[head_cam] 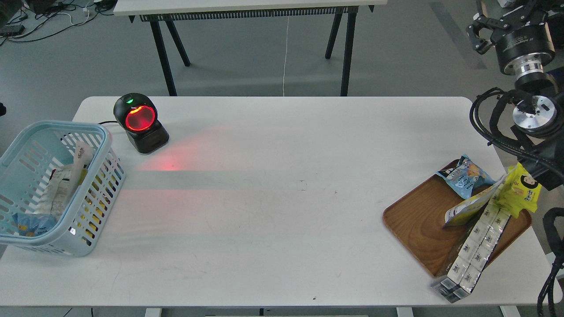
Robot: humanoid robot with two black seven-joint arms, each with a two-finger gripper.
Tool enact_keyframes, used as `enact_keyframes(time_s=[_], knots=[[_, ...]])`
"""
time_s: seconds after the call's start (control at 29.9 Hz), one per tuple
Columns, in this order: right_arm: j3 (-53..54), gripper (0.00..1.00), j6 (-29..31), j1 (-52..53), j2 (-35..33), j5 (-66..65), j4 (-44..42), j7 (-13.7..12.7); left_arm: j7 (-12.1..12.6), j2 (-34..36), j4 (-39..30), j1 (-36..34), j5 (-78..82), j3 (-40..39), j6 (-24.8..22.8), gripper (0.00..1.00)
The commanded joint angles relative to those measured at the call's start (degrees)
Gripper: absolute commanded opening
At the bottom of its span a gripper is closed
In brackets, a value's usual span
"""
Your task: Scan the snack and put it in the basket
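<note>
The snack pouch point(76, 169) stands on edge inside the light blue basket point(55, 126) at the table's left end, leaning on the right wall. It shows as a narrow white-grey strip, with yellow visible through the slots. Nothing holds it. My left gripper is out of view; only a dark shape sits at the top left corner. My right gripper point(481, 24) is high at the top right, beyond the table's edge, open and empty.
A black scanner point(140, 123) glows red at the back left, casting red light on the table. A brown wooden tray point(414, 220) at the right holds a blue bag point(467, 175), a yellow packet point(524, 189) and a row of small boxes point(473, 248) overhanging it. Other packets lie in the basket.
</note>
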Motion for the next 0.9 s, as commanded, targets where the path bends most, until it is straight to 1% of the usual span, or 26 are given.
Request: enact_keyframes(time_s=[0.0, 0.03, 0.13, 0.2, 0.23, 0.37, 0.5, 0.67, 0.87], knots=[[3.5, 0.99, 0.0, -0.4, 0.2, 0.1, -0.2, -3.1, 3.6, -5.7, 6.5, 0.0, -11.3, -1.7, 0.0, 1.0], [4.4, 0.99, 0.0, -0.5, 0.3, 0.1, -0.2, -3.5, 4.8, -6.9, 8.0, 0.1, -14.4, -2.3, 0.0, 1.0], [5.2, 0.99, 0.0, -0.7, 0.7, 0.1, -0.2, -3.8, 7.7, -10.9, 12.9, 0.3, -21.7, -3.4, 0.0, 1.0], [5.4, 0.99, 0.0, -0.7, 0.8, 0.1, -0.2, -3.9, 9.1, -13.9, 15.4, 0.2, -24.8, -4.0, 0.0, 1.0], [5.4, 0.99, 0.0, -0.9, 0.8, 0.2, -0.2, -3.9, 9.4, -15.0, 16.3, 0.2, -25.9, -4.2, 0.0, 1.0], [5.6, 0.99, 0.0, -2.0, 0.9, 0.6, 0.0, -6.0, 9.5, -18.5, 19.5, 0.3, -29.7, -7.7, 0.0, 1.0], [6.1, 0.99, 0.0, -3.3, 1.6, 0.6, 0.1, -6.1, 9.5, -21.2, 21.0, 0.3, -31.6, -10.5, 0.0, 1.0], [5.7, 0.99, 0.0, -2.9, 1.6, 0.5, 0.5, -6.1, 9.4, -21.9, 21.0, 0.7, -34.2, -12.7, 0.0, 1.0], [5.8, 0.99, 0.0, -2.8, 1.5, 0.5, 0.9, -6.1, 9.4, -21.4, 20.9, 2.0, -36.3, -12.7, 0.0, 1.0]])
